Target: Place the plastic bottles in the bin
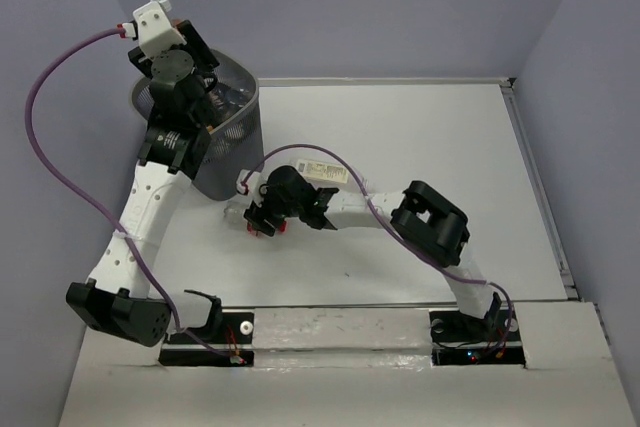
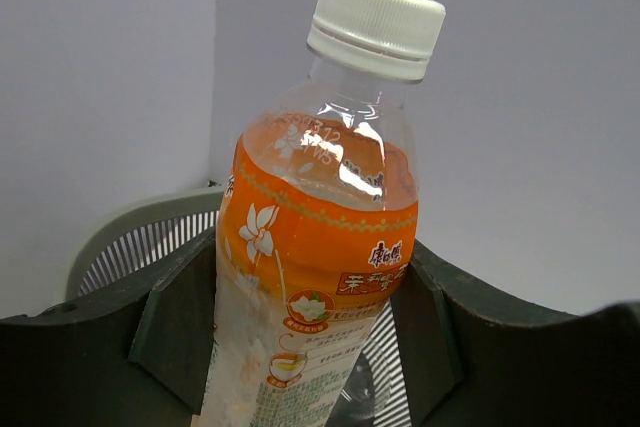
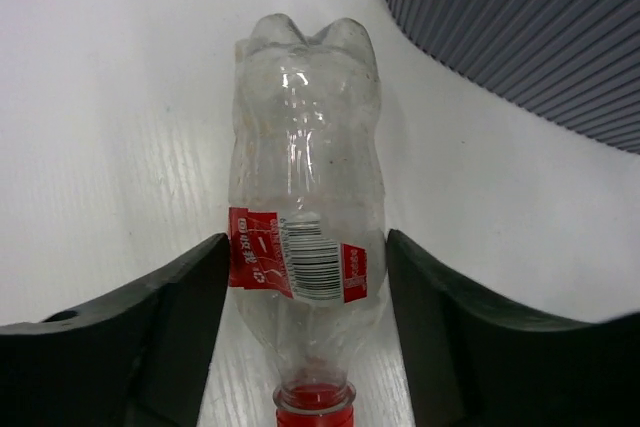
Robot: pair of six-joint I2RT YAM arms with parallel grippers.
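Right fingers point(image 3: 180, 307) clamp the clear red-capped plastic bottle point(image 3: 305, 167) lying lengthwise between them; left fingers point(image 2: 170, 332) clamp an orange-labelled bottle point(image 2: 325, 237) above the grey wire-mesh bin point(image 1: 236, 159).

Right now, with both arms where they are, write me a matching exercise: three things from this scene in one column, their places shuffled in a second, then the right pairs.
Things
1. orange-label bottle
2. red-label bottle
3. bin

Places
A. stands at the far left corner of the table
B. lies on the table, between the fingers of the right end effector
C. gripped in the air by the left end effector, over the bin

Pairs: 1-C, 2-B, 3-A
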